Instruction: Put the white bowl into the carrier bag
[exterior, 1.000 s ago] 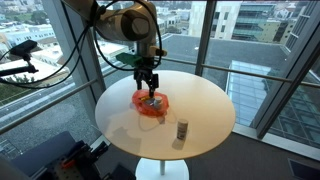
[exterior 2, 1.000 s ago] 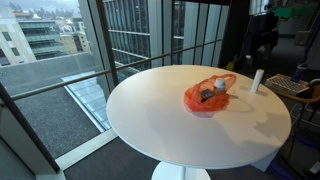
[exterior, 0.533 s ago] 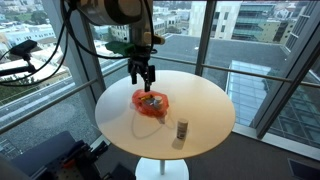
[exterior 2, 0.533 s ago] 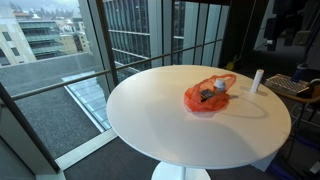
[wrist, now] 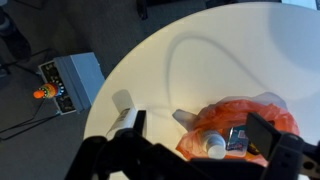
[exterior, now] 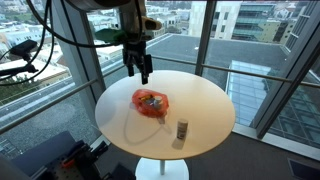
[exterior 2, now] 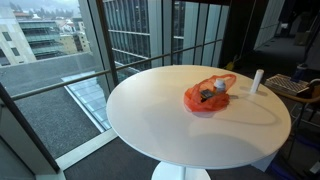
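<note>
The task looks done: something pale, likely the white bowl (wrist: 215, 147), lies in the crumpled orange plastic carrier bag (exterior: 150, 104), and the black gripper (exterior: 139, 73) hangs above it, spread wide and empty.

Round white table (exterior: 205, 100) at centre frame in both exterior views (exterior 2: 160, 125). On it sits the crumpled orange carrier bag (exterior: 150, 103), left of the tabletop's middle. Lower right of the top, a small white bottle (exterior: 182, 130) stands upright, apart from the bag, near the rim.
</note>
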